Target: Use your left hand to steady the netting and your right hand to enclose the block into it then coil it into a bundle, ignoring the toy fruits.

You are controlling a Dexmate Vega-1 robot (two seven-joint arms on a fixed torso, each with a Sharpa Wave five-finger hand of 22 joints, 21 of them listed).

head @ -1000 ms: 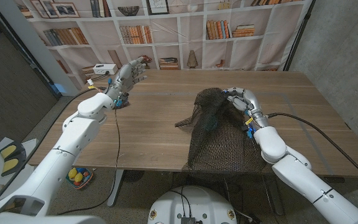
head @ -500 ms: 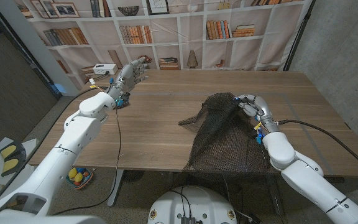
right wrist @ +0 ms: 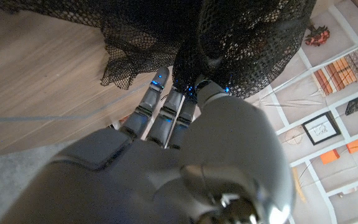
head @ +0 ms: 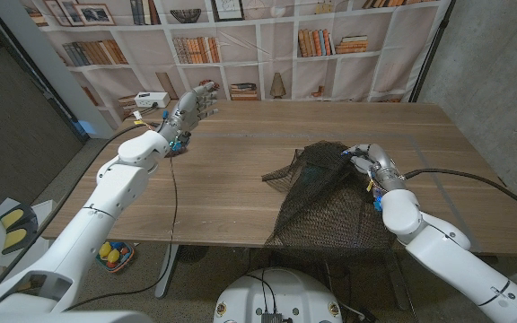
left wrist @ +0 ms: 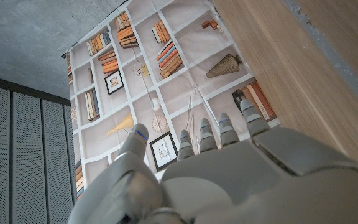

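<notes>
The dark netting [head: 326,205] lies bunched on the right half of the table [head: 232,170], and its lower part drapes over the front edge. My right hand [head: 368,161] grips the raised top of the netting at its right side. In the right wrist view the fingers [right wrist: 160,106] reach into a gathered clump of netting [right wrist: 244,40]. No block can be made out; the mesh hides whatever is under it. My left hand [head: 196,105] hovers at the far left of the table, well apart from the netting, with its fingers spread [left wrist: 219,134] and nothing in it.
A small bin with toy fruits [head: 115,255] sits on the floor under the table's left side. A white box [head: 151,99] stands by the far left corner. A bookshelf backdrop [head: 240,36] lines the back.
My right hand has pulled the netting's top to the right and towards the front, and the raised peak has dropped lower. The left hand has shifted slightly to the right.
</notes>
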